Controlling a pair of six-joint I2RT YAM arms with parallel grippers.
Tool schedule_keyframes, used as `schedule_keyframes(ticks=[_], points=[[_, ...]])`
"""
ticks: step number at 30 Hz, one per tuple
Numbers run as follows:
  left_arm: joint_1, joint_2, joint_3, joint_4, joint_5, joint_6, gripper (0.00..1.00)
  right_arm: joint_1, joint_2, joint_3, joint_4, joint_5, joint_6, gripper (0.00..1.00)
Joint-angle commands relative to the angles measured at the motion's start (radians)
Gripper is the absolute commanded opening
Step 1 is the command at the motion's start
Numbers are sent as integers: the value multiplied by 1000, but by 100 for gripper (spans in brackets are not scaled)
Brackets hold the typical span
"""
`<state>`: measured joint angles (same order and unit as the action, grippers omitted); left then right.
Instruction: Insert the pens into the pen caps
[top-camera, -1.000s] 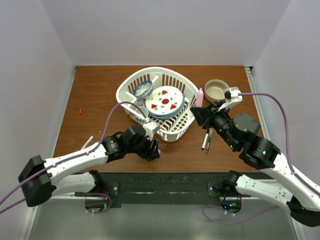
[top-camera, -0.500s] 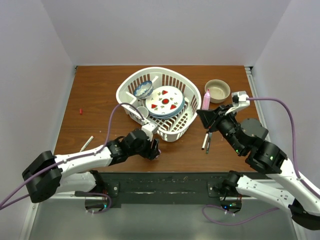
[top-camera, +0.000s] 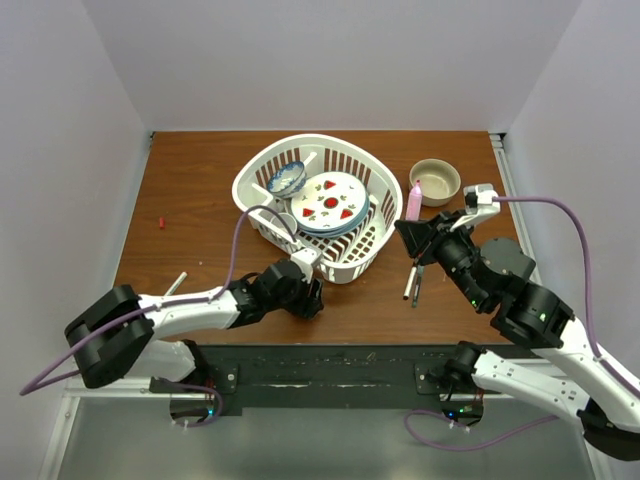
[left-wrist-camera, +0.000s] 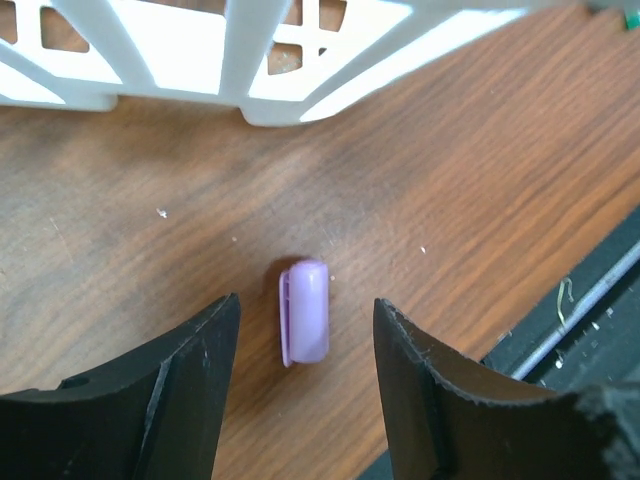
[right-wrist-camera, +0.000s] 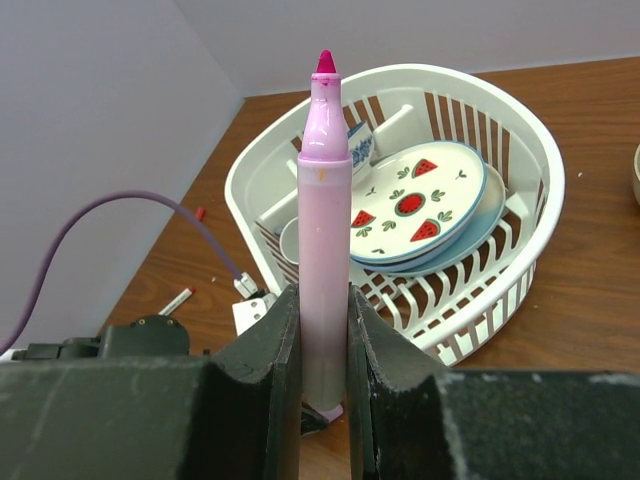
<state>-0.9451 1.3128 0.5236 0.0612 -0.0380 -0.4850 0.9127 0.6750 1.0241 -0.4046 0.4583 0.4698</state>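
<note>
Lilac cap and pink pen, one at each of my claws.
My left claw (top-camera: 306, 298) sits low over the wooden table (left-wrist-camera: 480, 150), its fingers (left-wrist-camera: 150, 390) set wide with the lilac cap (left-wrist-camera: 305, 312) lying on its side between them, touching neither; the white basket (left-wrist-camera: 250, 60) stands just ahead. My right claw (top-camera: 408, 235) is clamped narrow on the lower barrel of the pink pen (right-wrist-camera: 324, 230), held upright, bare magenta tip up. Past it, the basket holds a watermelon plate (right-wrist-camera: 415, 205). Two more pens (top-camera: 412, 280) lie together just beside the right claw. A white pen (top-camera: 175, 285) lies well left of my left claw, a red cap (top-camera: 161, 222) farther out.
</note>
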Motion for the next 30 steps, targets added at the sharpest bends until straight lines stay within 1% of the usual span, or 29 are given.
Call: schedule_keyframes(ticks=[1,5,9,13,16,19,22,25,30], points=[[-4,29,-16,60,-39,20,60,3,-18,5,13,33,-7,0],[-6,75,-19,71,-36,22,59,3,-26,8,13,36,-7,0],[-14,72,-30,81,-48,8,55,3,-29,10,12,43,-5,0],[-34,-15,-59,83,-91,-23,55,3,-32,11,6,45,-7,0],[-46,-108,-76,65,-134,-53,56,3,-37,8,4,48,-7,0],[-46,-249,-138,71,-178,-90,58,3,-38,11,3,46,-7,0],[-46,-314,-195,100,-207,-104,59,3,-40,11,4,45,-2,0],[-46,-317,-227,121,-204,-112,59,3,-43,10,4,40,1,0],[-46,-285,-278,244,-171,-129,60,3,-45,14,3,40,3,0]])
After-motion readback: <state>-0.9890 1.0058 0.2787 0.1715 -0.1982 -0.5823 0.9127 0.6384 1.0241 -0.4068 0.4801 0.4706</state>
